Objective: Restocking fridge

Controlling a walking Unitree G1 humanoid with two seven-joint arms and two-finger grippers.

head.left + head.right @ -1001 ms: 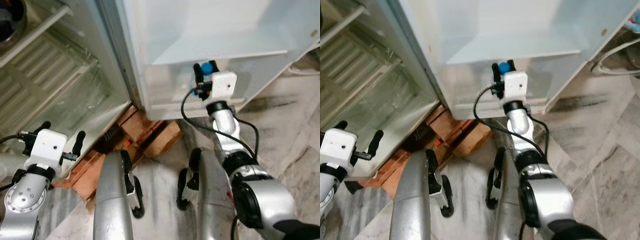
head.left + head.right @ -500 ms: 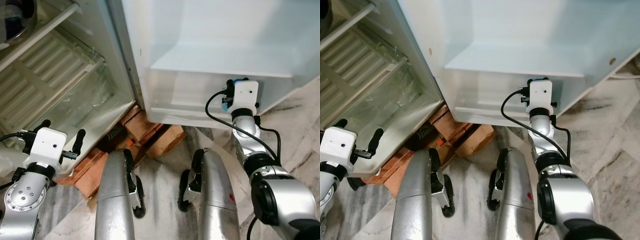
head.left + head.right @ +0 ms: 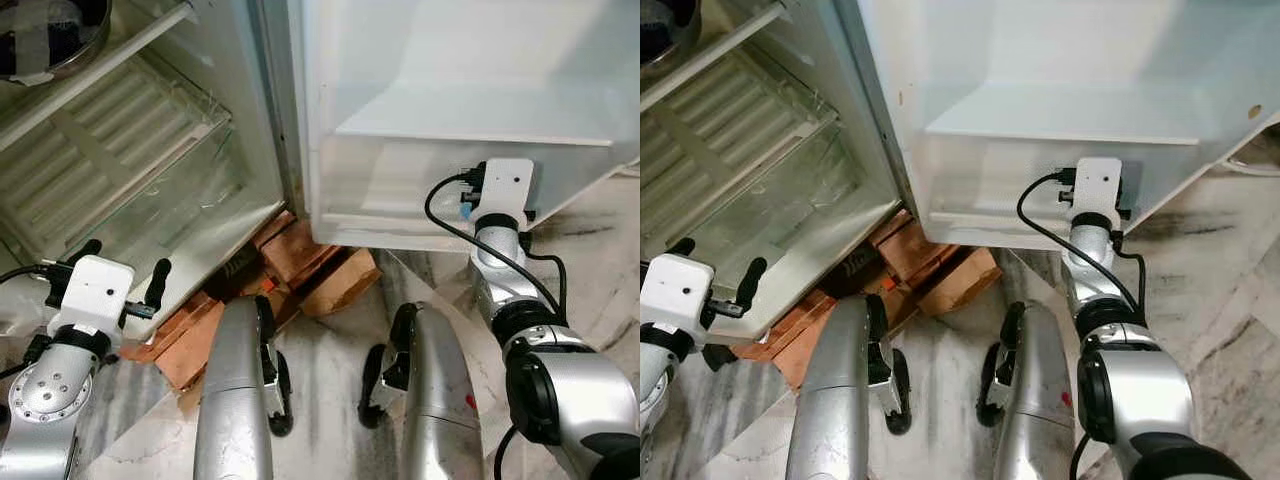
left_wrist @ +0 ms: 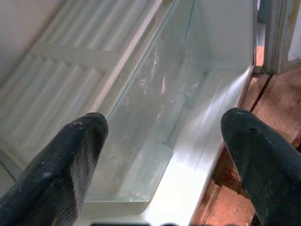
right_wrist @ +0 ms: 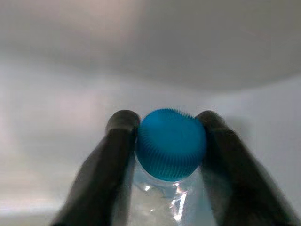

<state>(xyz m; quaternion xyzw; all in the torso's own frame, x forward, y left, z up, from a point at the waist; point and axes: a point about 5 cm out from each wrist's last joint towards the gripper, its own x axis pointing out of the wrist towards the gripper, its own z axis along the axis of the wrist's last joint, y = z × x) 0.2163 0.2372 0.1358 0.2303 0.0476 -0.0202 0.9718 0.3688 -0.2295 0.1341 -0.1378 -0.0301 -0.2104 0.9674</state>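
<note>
My right gripper [image 5: 171, 141] is shut on the neck of a clear plastic bottle, its fingers either side of the blue cap [image 5: 171, 143]. In the left eye view its white wrist box [image 3: 505, 185] is held up against the front of the fridge door's lower shelf [image 3: 400, 185], hiding the bottle. My left gripper [image 3: 126, 257] is open and holds nothing. It hovers low at the left, before the open fridge's clear crisper drawer [image 4: 160, 99].
Reddish bricks [image 3: 300, 255] prop up the fridge base between cabinet and door. A metal bowl [image 3: 50, 30] sits on an upper shelf at the top left. My two silver legs [image 3: 235, 400] stand on the marble floor [image 3: 320, 350].
The camera has shifted. My right gripper with the bottle has moved to the right along the door's lower shelf, and the blue cap is now hidden behind the wrist box. The left arm stayed put.
</note>
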